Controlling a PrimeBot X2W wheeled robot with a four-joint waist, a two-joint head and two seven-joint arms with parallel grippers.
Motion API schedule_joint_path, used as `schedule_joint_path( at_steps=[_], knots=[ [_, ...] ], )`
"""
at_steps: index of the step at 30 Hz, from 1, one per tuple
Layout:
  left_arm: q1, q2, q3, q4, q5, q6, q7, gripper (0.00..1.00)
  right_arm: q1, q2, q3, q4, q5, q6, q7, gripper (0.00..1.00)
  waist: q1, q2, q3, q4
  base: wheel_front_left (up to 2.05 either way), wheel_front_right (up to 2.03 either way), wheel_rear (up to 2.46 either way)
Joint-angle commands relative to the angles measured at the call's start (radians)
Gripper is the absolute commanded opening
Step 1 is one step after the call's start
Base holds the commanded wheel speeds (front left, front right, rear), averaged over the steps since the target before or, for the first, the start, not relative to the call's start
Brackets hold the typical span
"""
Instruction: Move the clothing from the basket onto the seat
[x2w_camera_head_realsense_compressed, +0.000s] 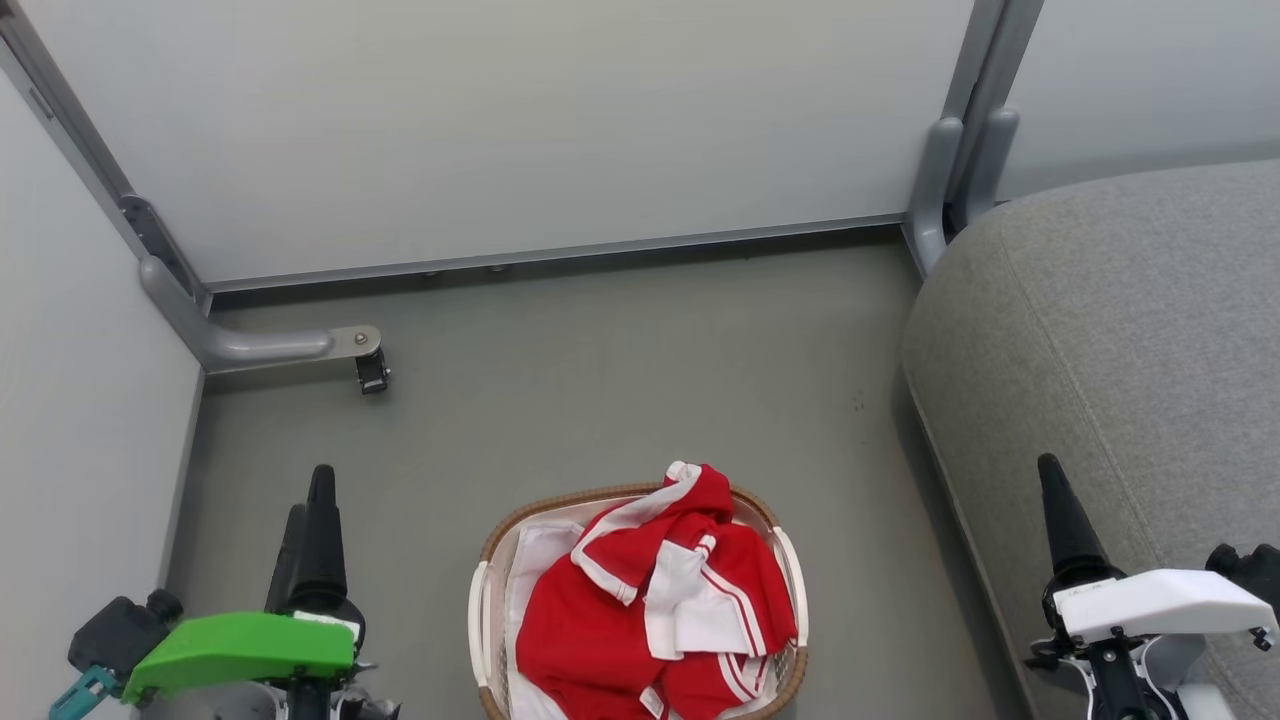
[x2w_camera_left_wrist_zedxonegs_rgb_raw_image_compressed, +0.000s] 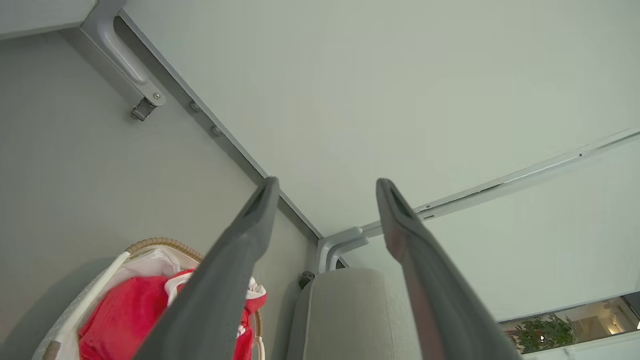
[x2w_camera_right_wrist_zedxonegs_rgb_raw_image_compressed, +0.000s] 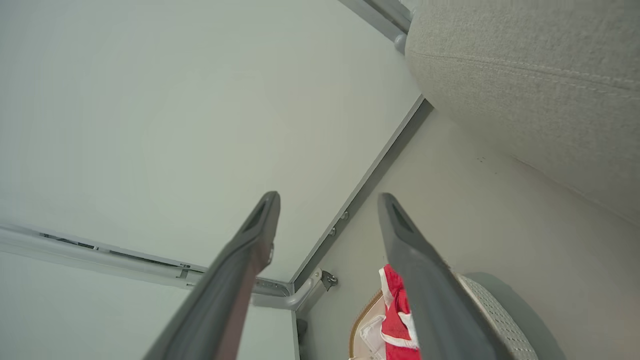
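The red clothing (x2w_camera_head_realsense_compressed: 650, 600) with white trim is heaped in the white basket (x2w_camera_head_realsense_compressed: 483, 610) with its brown woven rim, on the floor at the bottom centre of the head view. The grey seat (x2w_camera_head_realsense_compressed: 1130, 340) fills the right side. My left gripper (x2w_camera_head_realsense_compressed: 315, 500) stands open at the lower left, well clear of the basket. Over the seat's front edge my right gripper (x2w_camera_head_realsense_compressed: 1052, 480) is open too. The left wrist view shows the clothing (x2w_camera_left_wrist_zedxonegs_rgb_raw_image_compressed: 125, 315), basket (x2w_camera_left_wrist_zedxonegs_rgb_raw_image_compressed: 85, 300) and seat (x2w_camera_left_wrist_zedxonegs_rgb_raw_image_compressed: 350, 310) past my open left gripper (x2w_camera_left_wrist_zedxonegs_rgb_raw_image_compressed: 325, 186). The right wrist view shows my open right gripper (x2w_camera_right_wrist_zedxonegs_rgb_raw_image_compressed: 327, 201), the clothing (x2w_camera_right_wrist_zedxonegs_rgb_raw_image_compressed: 395, 310) and seat (x2w_camera_right_wrist_zedxonegs_rgb_raw_image_compressed: 525, 75).
Pale partition walls (x2w_camera_head_realsense_compressed: 500, 130) close off the back and left. A grey wall foot with a caster (x2w_camera_head_realsense_compressed: 372, 372) sticks out onto the floor at the back left. A second grey post (x2w_camera_head_realsense_compressed: 940, 190) stands beside the seat's far corner. Bare grey floor (x2w_camera_head_realsense_compressed: 620, 380) lies beyond the basket.
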Motion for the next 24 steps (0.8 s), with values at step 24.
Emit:
schedule_joint_path(
  at_steps=[24],
  knots=[
    [0.047, 0.007, -0.072, -0.025, 0.428, 0.073, -0.081, 1.0, 0.03, -0.009, 0.076, -0.049, -0.444, 0.0, -0.083, 1.0, 0.0, 0.0, -0.002, 0.004, 0.0, 0.0, 0.0]
  ],
)
